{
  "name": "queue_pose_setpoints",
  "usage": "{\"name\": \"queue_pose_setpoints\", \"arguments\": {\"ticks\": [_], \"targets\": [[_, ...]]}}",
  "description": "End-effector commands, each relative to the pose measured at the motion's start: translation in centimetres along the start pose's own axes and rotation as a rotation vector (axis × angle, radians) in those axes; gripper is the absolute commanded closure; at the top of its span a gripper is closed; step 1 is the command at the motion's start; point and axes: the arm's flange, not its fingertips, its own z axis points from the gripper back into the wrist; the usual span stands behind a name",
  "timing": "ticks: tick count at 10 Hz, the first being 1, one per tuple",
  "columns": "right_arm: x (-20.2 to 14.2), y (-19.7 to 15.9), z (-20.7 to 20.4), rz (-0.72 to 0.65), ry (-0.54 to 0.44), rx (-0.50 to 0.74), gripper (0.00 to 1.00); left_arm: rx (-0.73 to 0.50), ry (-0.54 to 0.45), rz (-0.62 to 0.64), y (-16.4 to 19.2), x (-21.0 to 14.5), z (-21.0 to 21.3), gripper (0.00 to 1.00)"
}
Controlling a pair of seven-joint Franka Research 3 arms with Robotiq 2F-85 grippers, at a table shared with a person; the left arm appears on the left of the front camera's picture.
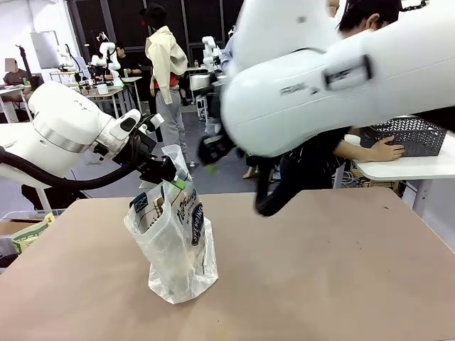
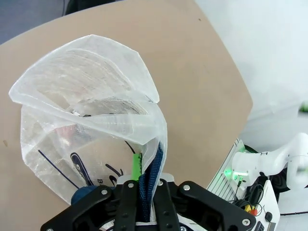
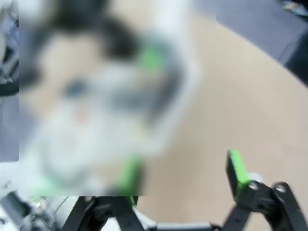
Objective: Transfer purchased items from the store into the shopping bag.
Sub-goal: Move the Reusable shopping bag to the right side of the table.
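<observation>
**Here the left gripper holds the bag up and the right one stands open above the table**

Here, in the front view, you see the shopping bag (image 1: 176,245) standing upright on the brown table (image 1: 341,270), left of the middle. Your left gripper (image 1: 170,174) comes in from the left side and is clenched on the top edge of the bag. The right arm (image 1: 334,78) crosses the upper part of that picture, very near to the camera, and its gripper (image 1: 213,145) hangs in the air just right of the bag's top. At the far side a person's hand (image 1: 384,150) rests beside a dark mesh basket (image 1: 412,135) on a white table.

The left wrist view gives you what the front view cannot: the bag's mouth (image 2: 91,91) stands wide open, and the fingers (image 2: 144,192) are pressed together on a navy strap handle (image 2: 150,175) and the plastic. Some packed goods show dimly through the plastic; you cannot tell which they are.

The right wrist view is strongly blurred. Still, the two green pads (image 3: 237,168) stand well apart with nothing between them, so this gripper is released. Beyond them is a pale blurred shape over the table.
</observation>
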Motion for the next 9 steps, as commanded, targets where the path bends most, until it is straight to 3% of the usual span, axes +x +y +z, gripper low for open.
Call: {"name": "queue_pose_setpoints", "arguments": {"ticks": [1,4,6,9], "targets": [[-2.1,-8.8,0.8,-0.166,0.035,-0.069,0.0,0.04,0.039,-0.014,0.3,-0.5,-0.3,1.0],[-5.6,-22.4,0.0,-0.471,0.143,-0.231,0.0,0.069,0.059,-0.028,0.3,-0.1,-0.8,1.0],[-9.3,-30.1,-1.2,-0.629,0.217,-0.272,0.0,0.075,0.064,-0.025,0.1,-0.1,-1.0,1.0],[-13.6,-34.5,-3.6,-0.755,0.272,-0.23,0.0,0.108,0.045,-0.015,0.3,-0.2,-0.8,1.0]]}}
